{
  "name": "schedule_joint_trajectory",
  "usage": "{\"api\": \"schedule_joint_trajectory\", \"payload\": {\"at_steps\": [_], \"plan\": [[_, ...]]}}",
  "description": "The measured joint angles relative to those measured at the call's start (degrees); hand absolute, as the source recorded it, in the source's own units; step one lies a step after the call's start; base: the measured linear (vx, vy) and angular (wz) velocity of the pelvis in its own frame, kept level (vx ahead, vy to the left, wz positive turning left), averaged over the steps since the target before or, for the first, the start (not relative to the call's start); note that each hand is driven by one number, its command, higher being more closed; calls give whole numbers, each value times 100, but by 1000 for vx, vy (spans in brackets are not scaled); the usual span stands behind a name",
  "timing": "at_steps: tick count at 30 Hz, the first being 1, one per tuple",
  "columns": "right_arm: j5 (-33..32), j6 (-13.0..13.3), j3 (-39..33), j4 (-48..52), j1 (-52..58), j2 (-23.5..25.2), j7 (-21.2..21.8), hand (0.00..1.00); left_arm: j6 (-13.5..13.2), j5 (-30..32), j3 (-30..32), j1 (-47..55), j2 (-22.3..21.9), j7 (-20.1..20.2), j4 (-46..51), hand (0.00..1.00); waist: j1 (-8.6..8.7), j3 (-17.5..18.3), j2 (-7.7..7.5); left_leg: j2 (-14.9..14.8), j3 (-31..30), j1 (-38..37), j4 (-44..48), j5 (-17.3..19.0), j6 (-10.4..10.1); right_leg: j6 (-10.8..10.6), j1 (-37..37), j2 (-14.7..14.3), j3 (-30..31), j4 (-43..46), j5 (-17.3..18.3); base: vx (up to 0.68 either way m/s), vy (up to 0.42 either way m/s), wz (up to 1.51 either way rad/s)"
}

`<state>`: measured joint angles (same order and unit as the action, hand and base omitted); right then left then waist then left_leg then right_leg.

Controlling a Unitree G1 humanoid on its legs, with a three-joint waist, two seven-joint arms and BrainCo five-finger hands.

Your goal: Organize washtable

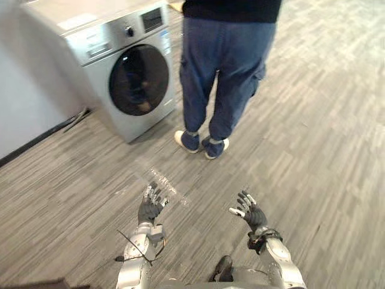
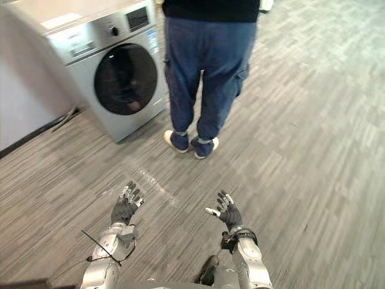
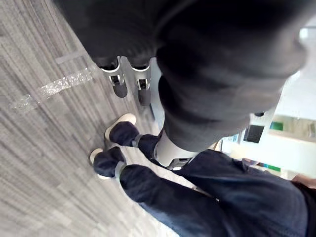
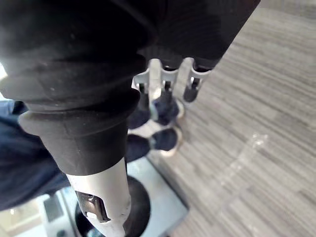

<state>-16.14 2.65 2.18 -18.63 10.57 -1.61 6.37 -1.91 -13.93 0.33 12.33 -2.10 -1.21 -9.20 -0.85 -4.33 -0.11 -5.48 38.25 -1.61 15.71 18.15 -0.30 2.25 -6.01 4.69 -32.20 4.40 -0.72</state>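
The grey wood-grain floor (image 1: 325, 120) is stretching out across the whole scene. Far ahead on the left, a silver washing machine (image 1: 114, 66) is standing against the wall, its dark round door (image 1: 139, 79) facing out and closed. A person (image 1: 225, 66) in blue trousers is standing just beside it, pale-soled shoes (image 1: 201, 143) planted close together. Nearer in, the left hand (image 1: 150, 208) and the right hand (image 1: 252, 215) are hovering well apart above the floor, both with fingers spread straight and gripping nothing.
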Motion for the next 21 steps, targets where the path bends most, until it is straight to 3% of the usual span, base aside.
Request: {"api": "schedule_joint_trajectory", "payload": {"at_steps": [1, 2, 5, 8, 9, 11, 12, 13, 14, 15, 16, 17, 19, 21], "plan": [[0, 0, -69, 32, 40, -28, 10, 0, 0, -6, -27, -15, -24, 5, -4, 0, 32, 28, 50, -177, 78, -16, -556, -238, -156, -32, 1, -38, 87, -19, -26, 24, 47, -53], [0, -29, -174, 79, 132, -74, 10, 0, 9, -10, -20, 8, -75, 2, -94, 0, 16, 69, 82, -136, 257, -129, -557, -379, -52, -143, 79, -54, 261, -154, -157, 52, 110, -32], [-21, -68, -190, 225, 524, -5, 17, 0, 7, -11, -55, 45, -1, -5, -128, 0, 168, 161, -6, -123, 264, -121, -211, -345, 4, -216, 237, -66, 702, -452, -239, 84, 153, -9], [-166, -77, -158, 226, 503, 32, 16, 0, 10, -27, 57, 150, 24, -18, -257, 0, 157, 135, 17, -387, 251, -78, 810, -190, 257, -217, 351, -107, 1240, -463, -240, 69, 144, -80], [-258, -76, -106, 333, 435, -5, 4, 0, 12, -133, 114, 354, -34, -22, -256, 0, 133, 105, 149, -722, -304, 211, 2191, -269, 451, -216, 519, -184, 1684, -446, -240, 101, 127, -132], [-318, -67, -4, 428, 347, 8, 1, 0, 10, -168, 271, 460, -88, -29, -255, 0, 109, 48, 104, -775, -1012, 719, 3159, -552, 925, -218, 587, -110, 2025, -455, -239, 104, 154, -132], [-381, -16, 35, 413, 283, 1, -13, 0, 7, -221, 266, 528, -130, -48, -260, 0, 5, 31, 140, -617, -2001, 1154, 3560, -211, 664, -248, 549, -85, 2424, -426, -235, 48, 264, -152], [-405, -17, 72, 218, 193, 14, -46, 0, -12, -295, 243, 548, -132, -49, -244, 0, -40, 7, 129, -532, -2951, 1406, 3228, 164, 172, -337, 446, -78, 2734, -301, -213, 26, 212, -146], [-405, -28, 92, 154, 135, 23, -50, 0, -11, -338, 239, 552, -139, -61, -246, 0, -35, -15, 173, -538, -3364, 1432, 2799, 192, -4, -395, 425, -86, 2789, -239, -194, 26, 272, -115], [-405, -29, 119, 175, 109, -5, -46, 0, -34, -401, 167, 567, -191, -122, -269, 0, -16, -41, 293, -597, -4061, 1266, 1510, -71, -514, -745, 384, -136, 2856, -127, -21, 34, 228, -73], [-405, -69, 115, 139, 154, 20, -67, 0, -34, -406, 101, 561, -188, -150, -365, 0, -16, -74, 304, -451, -4231, 956, 1028, 55, -542, -839, 358, -54, 3018, -119, 20, 72, 316, -32], [-407, -80, 116, 205, 354, 114, -100, 0, -52, -446, 30, 511, -122, -168, -368, 0, 20, -46, 118, -247, -4175, 946, 802, -121, -474, -867, 372, 60, 3076, -114, 41, 98, 206, 8], [-406, -96, 152, 194, 400, 121, -124, 0, -91, -456, -134, 521, -123, -159, -299, 0, -21, -56, 15, -13, -4195, 879, 797, -161, -439, -979, 434, 178, 3093, -178, 54, 125, 151, 21], [-402, -95, 193, 197, 399, 126, -131, 0, -88, -454, -262, 672, -111, -156, -222, 0, -10, -61, -23, 38, -4118, 754, 792, -163, -435, -980, 545, 257, 3113, -179, 52, 53, 127, -4]]}}
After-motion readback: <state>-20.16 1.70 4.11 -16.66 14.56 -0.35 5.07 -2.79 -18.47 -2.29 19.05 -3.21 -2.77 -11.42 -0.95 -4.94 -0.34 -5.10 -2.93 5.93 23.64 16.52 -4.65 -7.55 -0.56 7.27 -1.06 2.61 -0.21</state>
